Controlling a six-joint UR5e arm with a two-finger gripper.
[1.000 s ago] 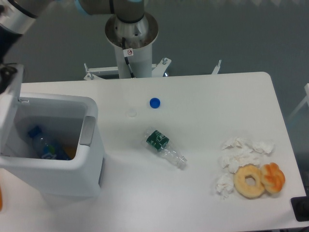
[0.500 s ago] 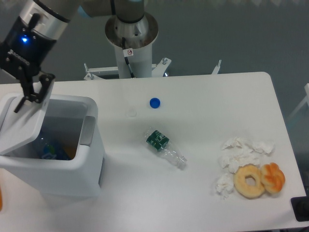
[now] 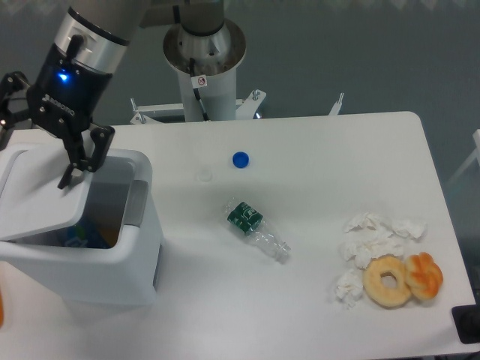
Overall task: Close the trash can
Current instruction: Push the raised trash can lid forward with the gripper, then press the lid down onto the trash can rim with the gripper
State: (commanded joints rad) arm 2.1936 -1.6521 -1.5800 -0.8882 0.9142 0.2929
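The white rectangular bench (image 3: 315,300) carries everything. At its left edge stands the large white boxy plastic trash can (image 3: 112,262), its flat white lid (image 3: 37,204) tilted partway down over the opening, with a gap on the right side showing a blue-labelled bottle inside; a grey latch tab (image 3: 136,202) sits on the can's right rim. Above the lid hangs the black two-finger end effector (image 3: 34,154), fingers spread wide and holding nothing, one fingertip close to the lid; contact cannot be told. Right of the can lies a crushed clear plastic bottle with a green label (image 3: 256,229). Far right are crumpled white tissues (image 3: 373,241) and a golden doughnut beside a croissant-like pastry. A small blue cap (image 3: 240,159) lies beyond the bottle.
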